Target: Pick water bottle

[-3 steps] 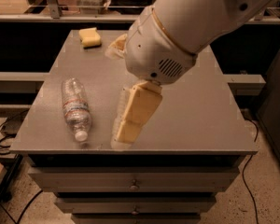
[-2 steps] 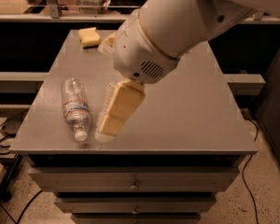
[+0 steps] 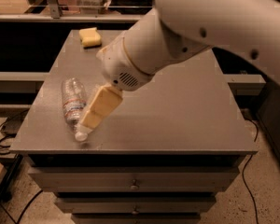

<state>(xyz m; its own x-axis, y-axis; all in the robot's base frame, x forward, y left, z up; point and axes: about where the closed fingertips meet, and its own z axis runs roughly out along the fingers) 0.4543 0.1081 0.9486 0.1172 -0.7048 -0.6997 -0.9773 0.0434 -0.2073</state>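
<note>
The water bottle (image 3: 72, 102) lies on its side on the grey table (image 3: 177, 115), near the front left corner. It is clear and ribbed, with a label band around its middle and its white cap (image 3: 80, 136) pointing toward the front edge. My gripper (image 3: 87, 121), cream-coloured, hangs from the big white arm (image 3: 177, 36) and slants down to the left. Its tip sits right at the bottle's right side, near the neck, and covers part of the bottle.
A yellow sponge (image 3: 90, 36) lies at the table's back left. Drawers (image 3: 135, 183) run under the tabletop. Cables (image 3: 4, 134) lie on the floor at the left. A dark shelf and railing stand behind the table.
The arm has swung left and down. The gripper moved from the table's front middle to the bottle's right side. The bottle has not moved.
</note>
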